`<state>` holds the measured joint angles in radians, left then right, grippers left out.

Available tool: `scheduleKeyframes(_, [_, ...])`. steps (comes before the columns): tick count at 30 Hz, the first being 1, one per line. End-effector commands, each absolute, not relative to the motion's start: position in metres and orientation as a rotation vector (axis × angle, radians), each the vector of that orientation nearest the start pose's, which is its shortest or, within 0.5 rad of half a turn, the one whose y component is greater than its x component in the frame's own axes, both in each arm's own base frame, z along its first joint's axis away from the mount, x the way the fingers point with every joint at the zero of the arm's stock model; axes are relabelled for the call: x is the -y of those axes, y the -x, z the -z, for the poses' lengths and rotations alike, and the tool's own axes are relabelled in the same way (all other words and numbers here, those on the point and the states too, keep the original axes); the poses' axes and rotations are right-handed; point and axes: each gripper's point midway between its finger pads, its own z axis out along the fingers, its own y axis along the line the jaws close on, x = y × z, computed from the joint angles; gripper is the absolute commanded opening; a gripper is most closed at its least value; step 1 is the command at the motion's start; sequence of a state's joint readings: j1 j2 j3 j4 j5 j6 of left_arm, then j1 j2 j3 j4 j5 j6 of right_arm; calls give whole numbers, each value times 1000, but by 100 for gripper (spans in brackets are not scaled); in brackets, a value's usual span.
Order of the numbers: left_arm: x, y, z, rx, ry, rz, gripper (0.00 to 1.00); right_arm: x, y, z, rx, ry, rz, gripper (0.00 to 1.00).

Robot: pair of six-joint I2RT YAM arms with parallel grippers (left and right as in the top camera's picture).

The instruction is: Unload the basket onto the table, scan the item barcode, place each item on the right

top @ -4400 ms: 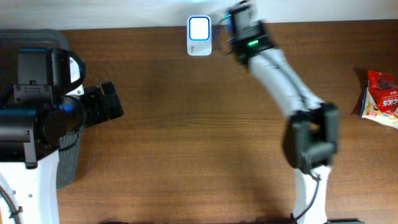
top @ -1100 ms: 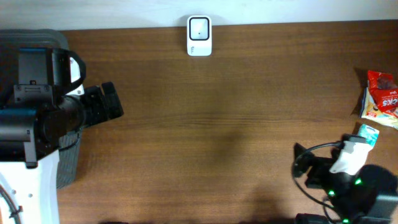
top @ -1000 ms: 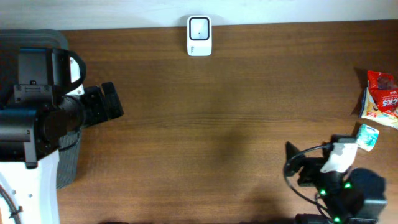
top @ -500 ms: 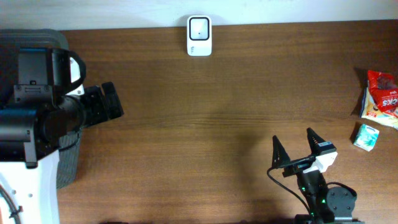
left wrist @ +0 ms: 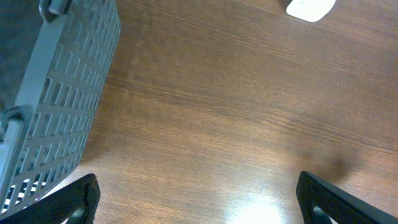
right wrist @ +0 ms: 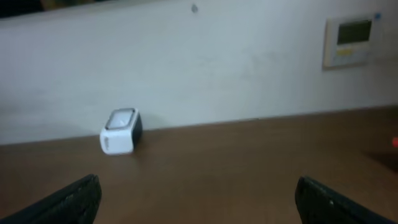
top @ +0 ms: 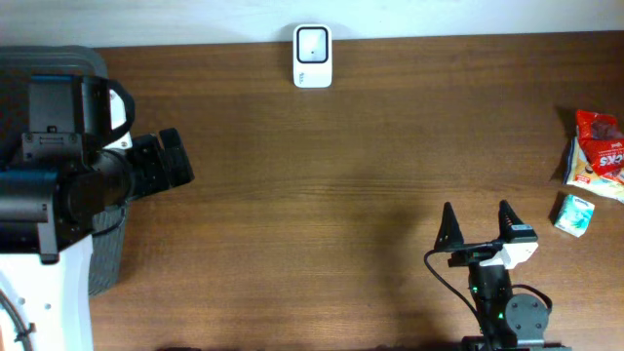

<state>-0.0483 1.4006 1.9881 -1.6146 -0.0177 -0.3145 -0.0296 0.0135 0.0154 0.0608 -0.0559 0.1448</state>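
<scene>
The white barcode scanner stands at the table's far edge, and shows small in the right wrist view and at the top of the left wrist view. A small teal and white box lies at the right edge beside a red snack bag. My right gripper is near the front edge, left of the box and apart from it, open and empty, pointing toward the far wall. My left gripper hovers at the left, open with only bare wood between its fingers.
A grey slatted basket sits at the table's left end, under the left arm. A wall panel hangs on the wall behind the table.
The right arm left the scanner, swung to the front right, then pulled back and turned toward the far edge. The teal box now lies free beside the snack bag. The left arm is still.
</scene>
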Motion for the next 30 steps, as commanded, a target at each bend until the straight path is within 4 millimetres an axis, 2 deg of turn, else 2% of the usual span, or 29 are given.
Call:
scheduleKeyframes(1, [10,-273,-351,-2570,354,112,99,3,-247,-172,-1579,-115,-102,99])
scheduleKeyframes(3, [10,-273,-351,-2570,354,112,99,3,-246,-155,-1648,-121,-101,99])
scheduleKeyframes(14, [10,-273,-351,-2570,354,112,99,5,-246,-155,-1646,-129,-84,98])
scheduleKeyframes(19, [10,-273,-351,-2570,354,112,99,4,-246,-155,-1652,-3,24,98])
scheduleKeyframes(30, [10,-273,-351,-2570,354,112,99,4,-246,-155,-1652,25,43,99])
